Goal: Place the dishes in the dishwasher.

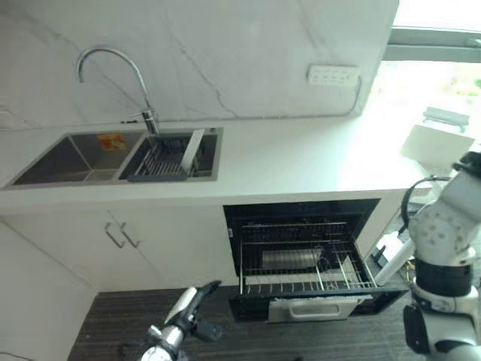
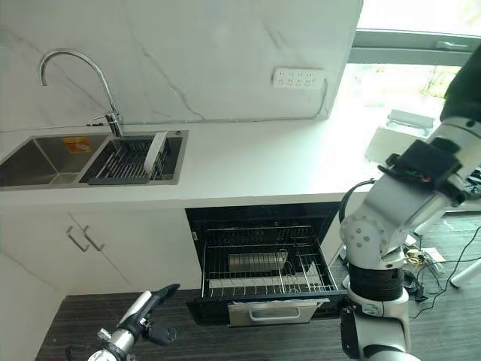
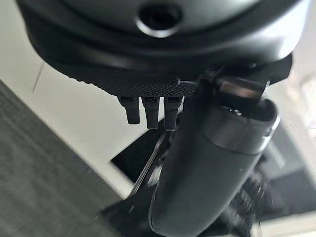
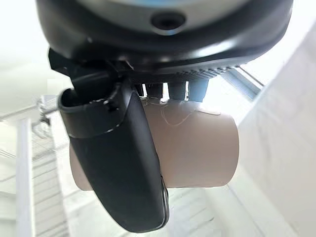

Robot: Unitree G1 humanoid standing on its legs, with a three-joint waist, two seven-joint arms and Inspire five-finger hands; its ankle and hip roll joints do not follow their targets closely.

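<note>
- Right hand (image 4: 118, 163) wrapped, thumb and fingers, round beige cup (image 4: 197, 148), held high, to the right of dishwasher rack (image 2: 263, 263).
- Left hand (image 1: 197, 297) low near floor, fingers relaxed, empty.
- Advisable: lower cup into a free rack bay, clear of wires, before release.

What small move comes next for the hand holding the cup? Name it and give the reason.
Probably lower the right hand toward the pulled-out dishwasher rack. Its fingers and thumb are curled round a tan cup, and the rack stands open below the counter with bare wire space, so the cup only needs carrying down to it.
</note>
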